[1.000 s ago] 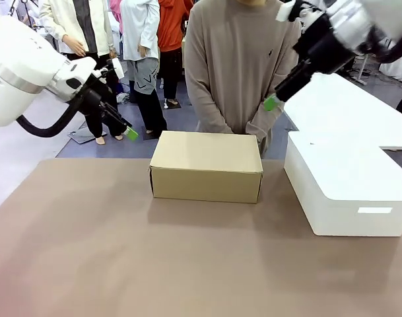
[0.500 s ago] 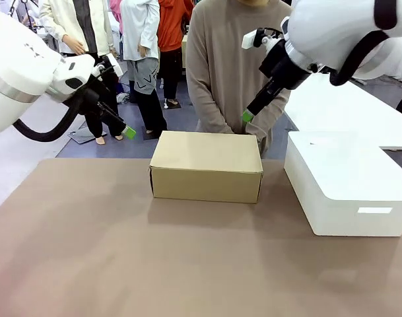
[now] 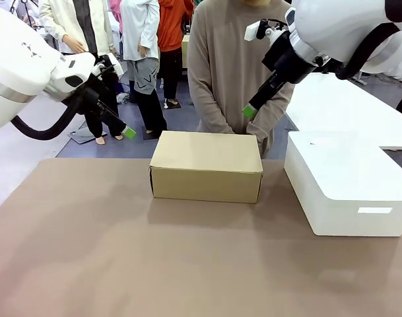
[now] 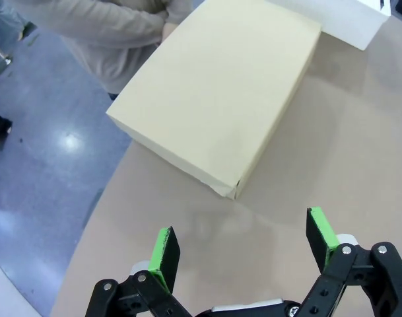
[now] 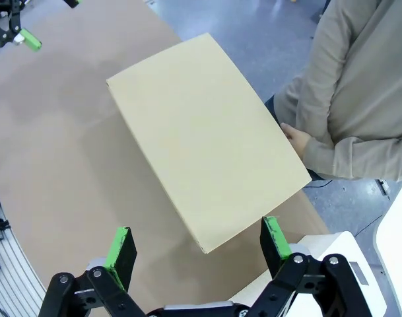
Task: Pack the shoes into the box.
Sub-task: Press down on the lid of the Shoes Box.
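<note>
A: Where is the cardboard shoebox (image 3: pixel 206 165)?

B: On the brown worktop (image 3: pixel 121 251), toward its far edge and about midway along it, with its lid flap shut flat. The shoes cannot be seen with the lid closed.

A: And the person?

B: A person in a beige sweater (image 3: pixel 234 59) stands at the far edge just behind the shoebox, with a hand (image 5: pixel 294 139) close to its far side.

A: What is the left gripper (image 4: pixel 243 251) doing?

B: It hangs in the air above the far left corner of the worktop, off the shoebox's left end. In the left wrist view its fingers (image 4: pixel 164 256) stand wide apart with nothing between them.

A: The right gripper (image 5: pixel 197 249)?

B: It is raised over the far edge, above the shoebox's right end and in front of the person's arm. Its green-padded fingers (image 5: pixel 121 246) are also spread wide and hold nothing; the closed lid lies below them.

A: Anything else on the worktop?

B: A larger white rectangular block (image 3: pixel 346 191) sits near the far right corner, just beside the shoebox and apart from it.
</note>
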You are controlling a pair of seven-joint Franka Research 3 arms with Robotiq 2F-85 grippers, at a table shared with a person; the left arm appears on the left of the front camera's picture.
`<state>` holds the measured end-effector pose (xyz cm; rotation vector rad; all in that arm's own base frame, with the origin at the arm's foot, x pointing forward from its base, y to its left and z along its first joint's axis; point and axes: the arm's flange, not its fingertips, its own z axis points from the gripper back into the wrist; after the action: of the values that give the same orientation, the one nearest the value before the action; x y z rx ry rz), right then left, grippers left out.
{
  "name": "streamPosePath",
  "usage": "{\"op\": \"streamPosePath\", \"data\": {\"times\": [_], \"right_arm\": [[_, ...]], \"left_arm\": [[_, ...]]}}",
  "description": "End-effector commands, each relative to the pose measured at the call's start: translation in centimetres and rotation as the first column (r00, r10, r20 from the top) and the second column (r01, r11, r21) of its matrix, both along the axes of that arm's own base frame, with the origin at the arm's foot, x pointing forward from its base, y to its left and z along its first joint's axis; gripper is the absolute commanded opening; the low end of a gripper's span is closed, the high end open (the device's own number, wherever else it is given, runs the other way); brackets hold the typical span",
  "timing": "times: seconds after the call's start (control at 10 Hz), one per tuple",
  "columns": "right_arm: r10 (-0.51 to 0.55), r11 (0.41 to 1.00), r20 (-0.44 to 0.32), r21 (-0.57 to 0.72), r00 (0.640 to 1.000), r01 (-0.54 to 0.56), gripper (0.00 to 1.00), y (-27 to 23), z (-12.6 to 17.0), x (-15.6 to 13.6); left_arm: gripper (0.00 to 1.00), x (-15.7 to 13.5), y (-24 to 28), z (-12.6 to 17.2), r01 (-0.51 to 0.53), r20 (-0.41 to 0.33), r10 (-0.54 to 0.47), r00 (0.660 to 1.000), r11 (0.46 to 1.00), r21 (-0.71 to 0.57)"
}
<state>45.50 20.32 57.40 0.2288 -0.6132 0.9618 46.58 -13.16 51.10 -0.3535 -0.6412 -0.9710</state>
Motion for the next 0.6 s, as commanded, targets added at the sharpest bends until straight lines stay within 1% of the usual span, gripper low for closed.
{"op": "streamPosePath", "data": {"times": [0.0, 0.1, 0.2, 0.3, 0.4, 0.5], "right_arm": [[0.000, 1.000, 0.001, 0.000, 1.000, 0.000, 0.94, 0.0, 0.0, 0.0], [-0.071, 0.997, -0.003, 0.035, 0.997, 0.071, 0.74, 0.3, 1.3, -0.5], [-0.116, 0.991, -0.017, 0.062, 0.993, 0.117, 0.55, 1.2, 1.9, 0.2], [-0.164, 0.983, -0.037, 0.082, 0.986, 0.166, 0.35, 2.5, 2.0, 1.6], [-0.199, 0.975, -0.075, 0.088, 0.977, 0.205, 0.15, 3.6, 1.5, 3.2], [-0.233, 0.967, -0.113, 0.074, 0.966, 0.242, 0.00, 4.9, 0.8, 4.4]], "left_arm": [[1.00, 0.2, 0.2, -0.1, 0.000, 0.008, 0.000, 1.000, 1.000, 0.002], [1.00, 0.2, 0.2, -0.1, 0.000, 0.008, 0.000, 1.000, 1.000, 0.002], [1.00, 0.2, 0.2, -0.1, 0.000, 0.008, 0.000, 1.000, 1.000, 0.002], [1.00, 0.2, 0.2, -0.1, 0.000, 0.008, 0.000, 1.000, 1.000, 0.002], [1.00, 0.2, 0.2, -0.1, 0.000, 0.008, 0.000, 1.000, 1.000, 0.002], [1.00, 0.2, 0.2, -0.1, 0.000, 0.008, 0.000, 1.000, 1.000, 0.002]]}}
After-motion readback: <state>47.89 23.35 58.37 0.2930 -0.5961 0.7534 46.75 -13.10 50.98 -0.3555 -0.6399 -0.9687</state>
